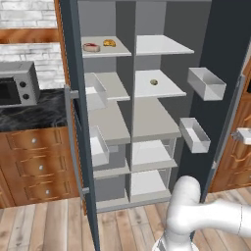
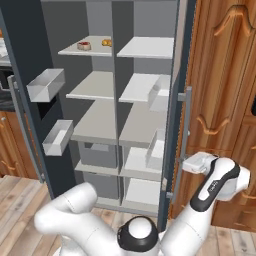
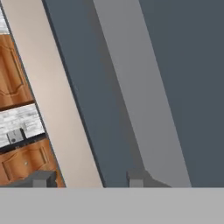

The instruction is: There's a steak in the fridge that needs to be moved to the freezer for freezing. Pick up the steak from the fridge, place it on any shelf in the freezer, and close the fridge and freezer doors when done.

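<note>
Left base view: steak (image 1: 91, 47) sits on the top-left shelf (image 1: 105, 51) beside a golden pastry (image 1: 109, 43), both doors swung wide. Over to the right, the gripper (image 3: 85, 178) is at the right-hand door's bar handle (image 3: 140, 109), one fingertip touching it, jaws partly apart, grip unconfirmed.

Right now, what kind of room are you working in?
A home kitchen, by the look of it: a tall slate-grey fridge-freezer stands open with both doors swung wide, a microwave sits on a dark stone counter, and wooden cabinets run beneath it.
</note>
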### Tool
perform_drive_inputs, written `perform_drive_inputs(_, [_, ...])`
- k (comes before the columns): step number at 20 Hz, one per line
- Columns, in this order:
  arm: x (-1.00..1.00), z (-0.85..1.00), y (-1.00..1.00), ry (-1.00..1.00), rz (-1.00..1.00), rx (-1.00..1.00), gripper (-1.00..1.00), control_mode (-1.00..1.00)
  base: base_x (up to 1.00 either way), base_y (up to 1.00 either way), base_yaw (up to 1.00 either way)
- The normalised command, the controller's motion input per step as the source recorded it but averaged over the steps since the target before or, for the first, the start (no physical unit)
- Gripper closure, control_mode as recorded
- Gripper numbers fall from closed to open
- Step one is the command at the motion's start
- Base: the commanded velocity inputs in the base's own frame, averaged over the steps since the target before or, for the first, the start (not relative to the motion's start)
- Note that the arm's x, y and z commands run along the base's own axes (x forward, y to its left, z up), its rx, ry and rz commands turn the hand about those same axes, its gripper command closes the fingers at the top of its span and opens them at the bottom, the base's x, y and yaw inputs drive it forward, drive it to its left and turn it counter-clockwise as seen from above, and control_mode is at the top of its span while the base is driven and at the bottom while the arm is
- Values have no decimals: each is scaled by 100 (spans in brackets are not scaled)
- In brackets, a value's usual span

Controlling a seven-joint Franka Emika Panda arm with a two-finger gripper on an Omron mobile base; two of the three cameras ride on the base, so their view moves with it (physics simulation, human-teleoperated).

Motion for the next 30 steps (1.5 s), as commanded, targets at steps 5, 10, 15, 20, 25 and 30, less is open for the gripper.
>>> perform_drive_inputs(5, [24,-33,15,-2,0,0,-100,-100,0,0,0])
perform_drive_inputs(10, [1,-54,97,-14,0,2,-100,-100,0,0,0])
perform_drive_inputs(15, [38,-56,100,-5,0,7,-100,-100,0,0,0])
perform_drive_inputs(20, [78,-52,100,-3,0,11,-100,-100,0,0,0])
perform_drive_inputs(25, [94,-40,100,-6,-2,11,-100,-100,0,0,0])
perform_drive_inputs(30, [100,-34,100,-5,-6,11,-100,-100,0,0,0])
